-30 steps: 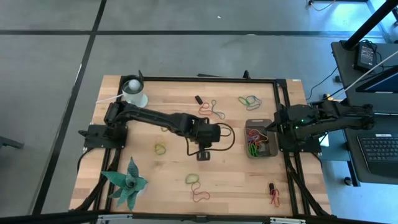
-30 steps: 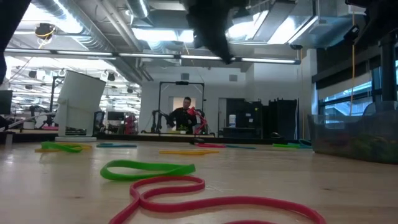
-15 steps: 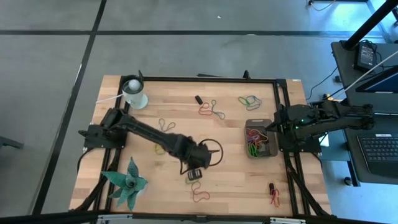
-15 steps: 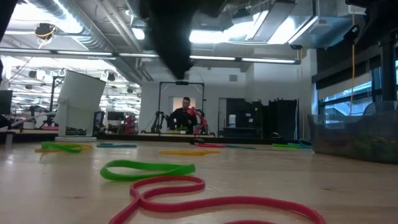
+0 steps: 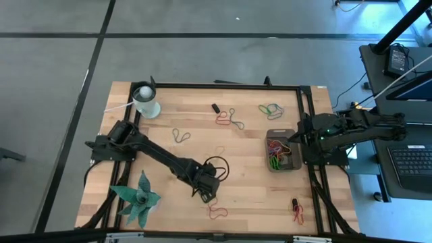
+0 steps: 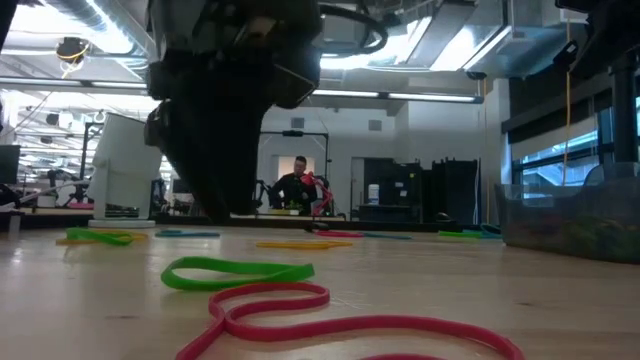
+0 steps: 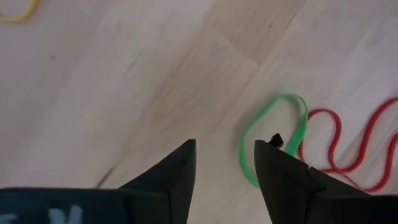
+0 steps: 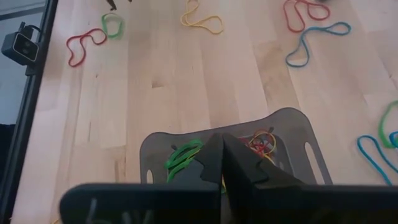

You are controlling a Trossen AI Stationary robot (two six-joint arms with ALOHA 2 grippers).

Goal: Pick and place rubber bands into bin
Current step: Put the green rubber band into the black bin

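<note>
Low over bare pale wood, left gripper (image 5: 206, 194) with dark fingers (image 7: 171, 177) parted and open board between them. Just beside one fingertip, thin green rubber band (image 7: 273, 137), touching a looping red rubber band (image 7: 348, 146) farther out. Well clear on the other side, a yellow band (image 7: 15, 11). Toward the near left corner, a teal spiky plant ornament (image 5: 137, 199) standing as a tall obstacle. Far across open planks, dark grey low-walled bin (image 5: 283, 152), right gripper (image 8: 221, 163) closed just above it.
</note>
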